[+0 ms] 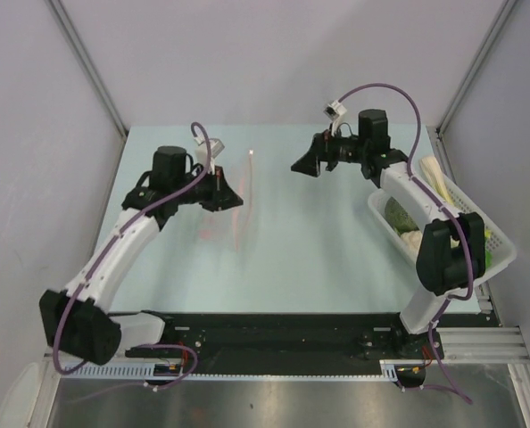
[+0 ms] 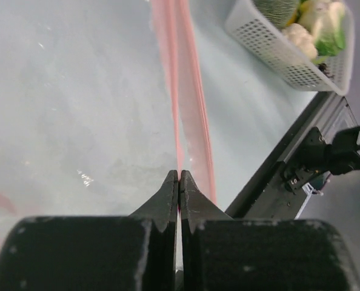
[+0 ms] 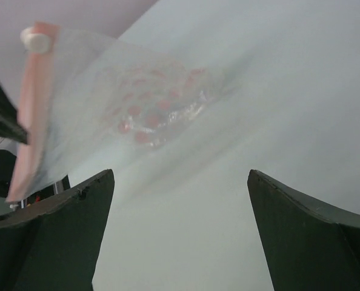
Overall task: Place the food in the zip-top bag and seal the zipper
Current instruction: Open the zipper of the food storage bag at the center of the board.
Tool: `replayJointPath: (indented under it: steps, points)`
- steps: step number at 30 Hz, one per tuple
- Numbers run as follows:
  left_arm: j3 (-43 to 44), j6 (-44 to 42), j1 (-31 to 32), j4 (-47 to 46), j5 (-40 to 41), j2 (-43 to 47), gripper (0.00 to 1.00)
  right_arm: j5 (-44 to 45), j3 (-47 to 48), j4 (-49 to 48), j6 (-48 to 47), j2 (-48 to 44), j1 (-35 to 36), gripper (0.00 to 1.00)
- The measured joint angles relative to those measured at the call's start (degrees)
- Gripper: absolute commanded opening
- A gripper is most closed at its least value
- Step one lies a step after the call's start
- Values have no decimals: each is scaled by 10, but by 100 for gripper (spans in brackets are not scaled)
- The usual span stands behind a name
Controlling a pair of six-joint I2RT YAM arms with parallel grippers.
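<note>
The clear zip-top bag [image 1: 234, 223] with faint pink dots stands on edge, its body trailing to the table. Its pink-red zipper [image 1: 246, 196] runs along the raised mouth edge. My left gripper [image 1: 232, 198] is shut on the zipper strip [image 2: 179, 91], as the left wrist view [image 2: 179, 177] shows. My right gripper [image 1: 300, 166] hangs open and empty to the right of the bag, facing it [image 3: 180, 173]; the bag [image 3: 150, 109] and zipper [image 3: 28, 121] lie ahead of it. The food sits in the white basket: a leek [image 1: 440, 181], a green piece [image 1: 396, 214] and a pale piece [image 2: 300, 36].
The white latticed basket [image 1: 504, 239] stands at the table's right edge beside the right arm, and also shows in the left wrist view [image 2: 271, 51]. A black rail [image 1: 274, 334] runs along the near edge. Grey walls enclose the table on three sides.
</note>
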State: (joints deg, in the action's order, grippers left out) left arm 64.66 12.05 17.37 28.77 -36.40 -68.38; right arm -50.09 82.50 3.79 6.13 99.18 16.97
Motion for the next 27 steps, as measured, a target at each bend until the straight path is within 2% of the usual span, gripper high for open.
replayJointPath:
  steps: [3, 5, 12, 14, 18, 21, 27]
  points:
    - [18, 12, -16, 2, 16, -61, 0, -5, -5, 56, -8, -16, -23, 93]
    - [26, 14, -42, 14, 28, -69, 0, -8, -5, 79, -11, -23, -29, 93]
    - [82, -39, -201, 107, 59, -7, 0, -27, -7, 112, -9, -25, -25, 90]
    - [98, -67, -217, 137, 75, 23, 0, -33, -7, 108, 1, -24, -22, 89]
    - [134, -127, -216, 199, 93, 89, 0, -42, -7, 89, 33, -20, -12, 85]
    - [173, -153, -204, 231, 97, 92, 0, -49, -7, 75, 54, -18, -6, 80]
    - [168, -161, -51, 207, 137, 23, 0, -58, -8, 69, 87, -12, 3, 68]
